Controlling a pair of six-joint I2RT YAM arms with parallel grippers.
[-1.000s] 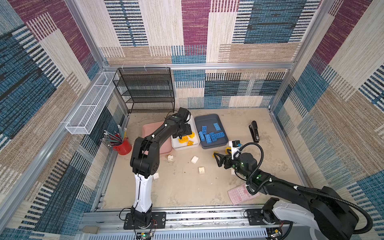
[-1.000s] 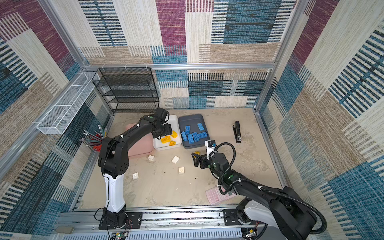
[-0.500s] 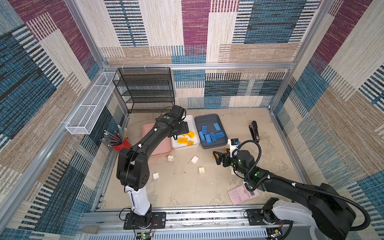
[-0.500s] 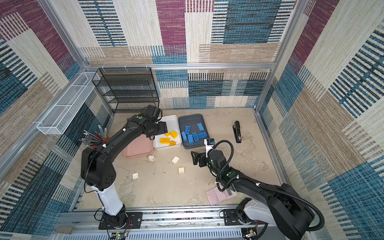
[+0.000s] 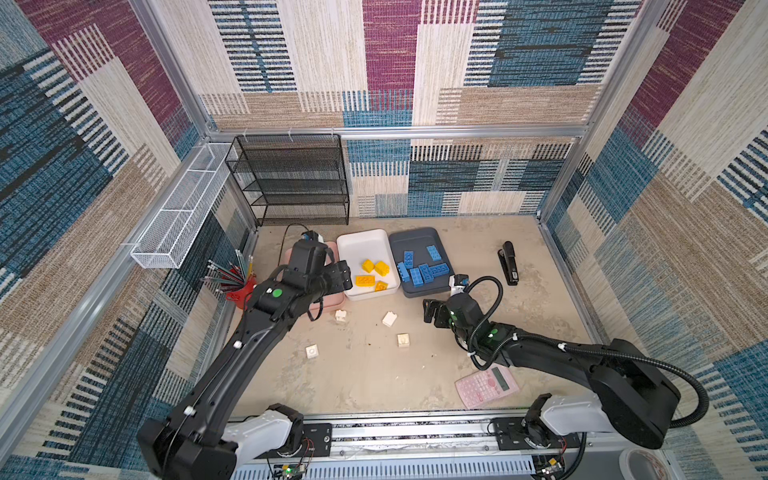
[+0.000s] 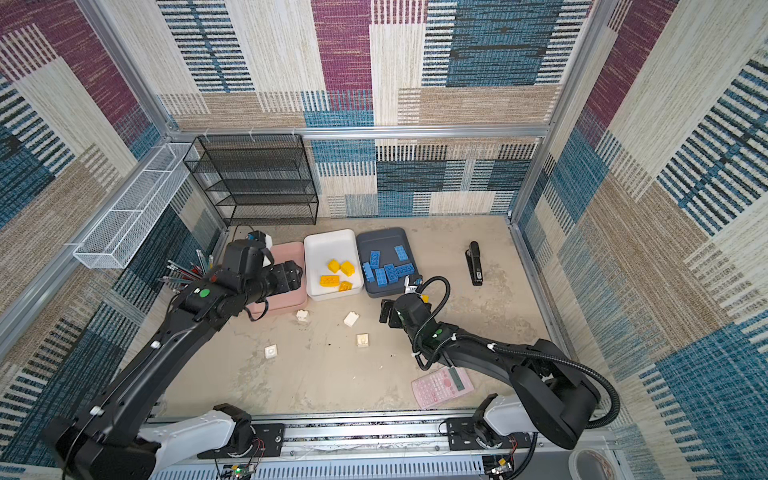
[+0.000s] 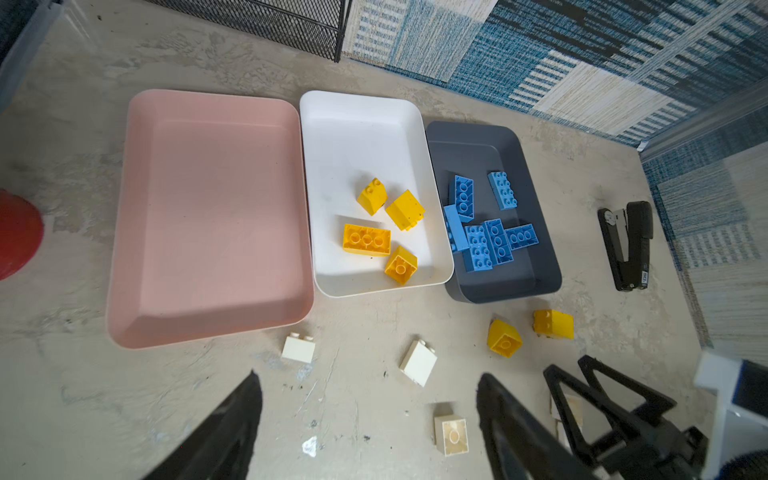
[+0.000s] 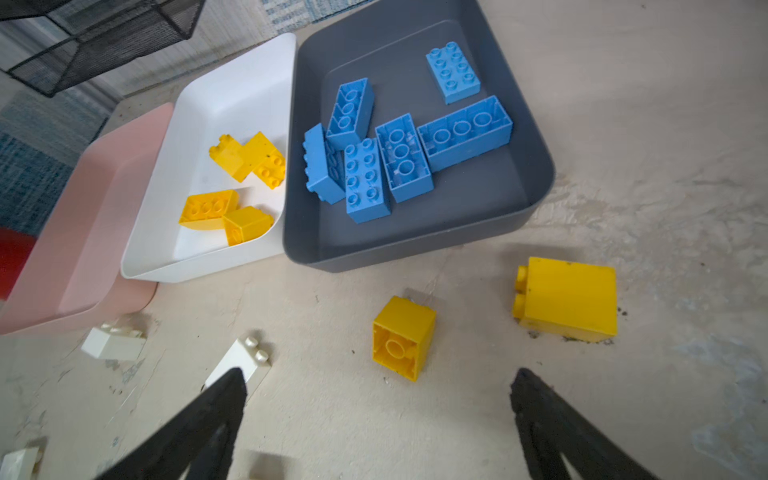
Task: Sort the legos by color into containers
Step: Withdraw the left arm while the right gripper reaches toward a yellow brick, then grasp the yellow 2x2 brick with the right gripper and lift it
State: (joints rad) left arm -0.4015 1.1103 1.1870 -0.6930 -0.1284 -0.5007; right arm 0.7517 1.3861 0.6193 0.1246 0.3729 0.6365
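Observation:
Three trays stand in a row at the back: pink (image 6: 286,249), white (image 5: 361,245) and dark grey (image 5: 415,239). Several yellow legos (image 7: 368,239) lie in the white tray and several blue legos (image 8: 370,178) in the grey one; the pink tray holds nothing. Several white legos (image 5: 389,319) are scattered on the floor in front of the trays. Two yellow legos (image 8: 403,337) (image 8: 567,299) lie on the floor in front of the grey tray. My left gripper (image 5: 345,276) hangs open above the pink tray's right edge. My right gripper (image 8: 378,372) is open just short of the nearer yellow lego.
A red pencil cup (image 5: 243,291) stands left of the pink tray. A black stapler (image 5: 509,264) lies right of the grey tray, a pink calculator (image 5: 486,384) near the front right. A black mesh shelf (image 5: 291,178) and white wire basket (image 5: 178,216) line the back left.
My left gripper has drawn back from over the white tray toward the pink tray, its arm swinging left. The right gripper has barely shifted.

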